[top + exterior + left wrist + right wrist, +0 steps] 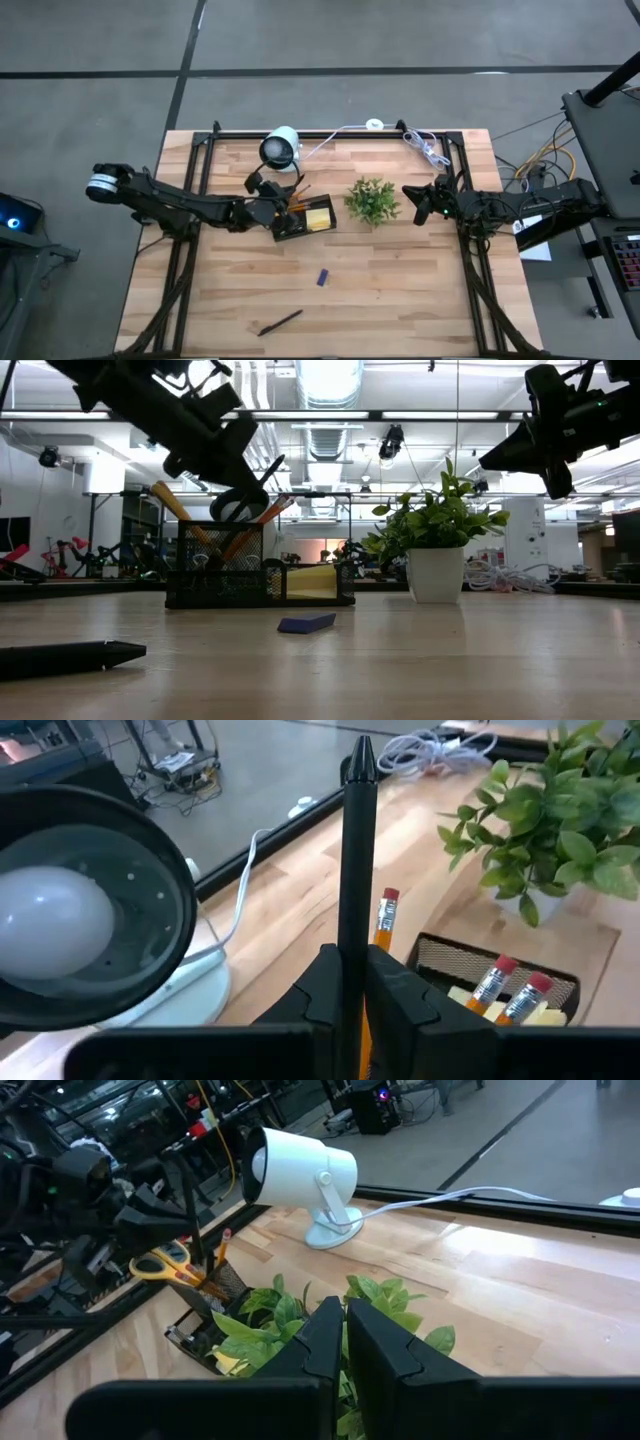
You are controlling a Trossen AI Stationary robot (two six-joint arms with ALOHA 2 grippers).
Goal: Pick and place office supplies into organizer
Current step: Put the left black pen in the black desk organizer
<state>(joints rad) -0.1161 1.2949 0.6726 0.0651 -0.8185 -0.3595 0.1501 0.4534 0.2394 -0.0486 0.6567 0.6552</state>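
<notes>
The black mesh organizer (300, 220) stands mid-table and holds orange pencils (386, 920), yellow-handled scissors (165, 1262) and a yellow sticky-note pad (320, 218). My left gripper (272, 203) hovers over the organizer's left end, shut on a thin black pen (357, 850). A second black pen (280, 322) and a small blue piece (322, 277) lie flat on the table nearer the front edge. My right gripper (420, 200) is shut and empty, in the air just right of the green plant (372, 200). My left gripper pinches the black pen's shaft (352, 935) between its two fingers. The pen stands crosswise to the fingers at their tips, its pointed end (360, 745) free. It is lifted above the organizer; its rear end is hidden by the gripper.
A white lamp stands just behind the organizer, its cable (340, 130) running along the far edge to a coil (425, 148). The potted plant stands close to the organizer's right. The table's near half holds only the pen and the blue piece.
</notes>
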